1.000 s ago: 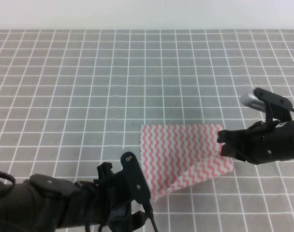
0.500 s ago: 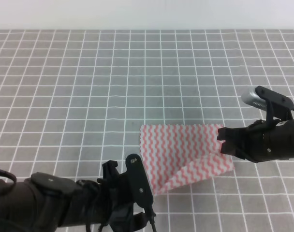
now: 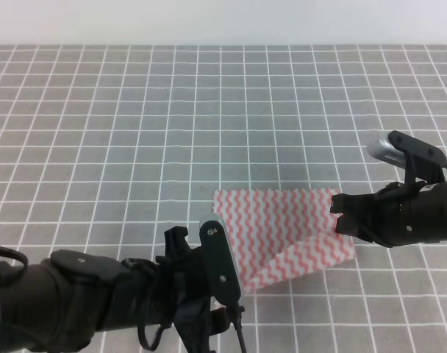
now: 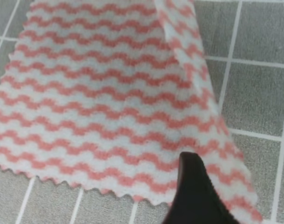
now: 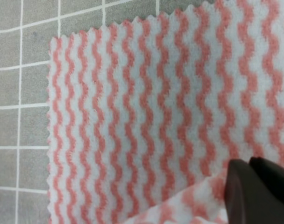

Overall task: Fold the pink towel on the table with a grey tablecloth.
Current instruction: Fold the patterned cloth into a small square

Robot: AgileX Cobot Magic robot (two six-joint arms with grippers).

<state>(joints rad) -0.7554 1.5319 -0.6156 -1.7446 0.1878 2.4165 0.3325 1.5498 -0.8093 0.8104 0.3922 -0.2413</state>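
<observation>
My right claw (image 3: 340, 218) is pinched shut on the right edge of the pink towel (image 3: 279, 228), and in my right wrist view a dark fingertip (image 5: 254, 191) sits over the cloth where a fold rises beside it. My left claw (image 3: 223, 294) hangs at the towel's near left corner; one dark finger (image 4: 195, 193) lies over the pinked near edge, and I cannot tell how wide that claw stands or whether it grips the cloth. The towel's near right part is lifted and doubled over itself, showing a slanted flap, while its far edge lies flat. It rests on the counter with the grey tablecloth (image 3: 135, 132), toward the near edge and right of the middle, well apart from the far edge
</observation>
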